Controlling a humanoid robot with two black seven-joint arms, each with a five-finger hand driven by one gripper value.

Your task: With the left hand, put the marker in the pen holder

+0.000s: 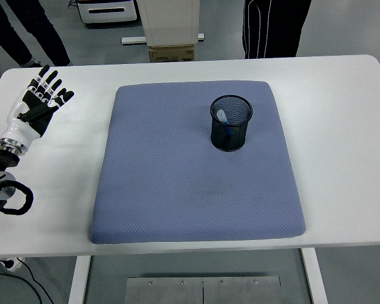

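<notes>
- The left robot hand is up over the far left side of the white bench. Its fingers are spread wide and it holds nothing.
- The right robot hand cannot be seen.
- The marker stands inside the black mesh pen holder. It leans on the wall, and its pale tip pokes up near the rim.
- The pen holder sits on the blue mat, well apart from the left robot hand, off to its right.
- The job looks done.
- Not much could go wrong now. If the arm swung back over the mat, it could bump the light pen holder and tip it, and the marker could roll out.
</notes>
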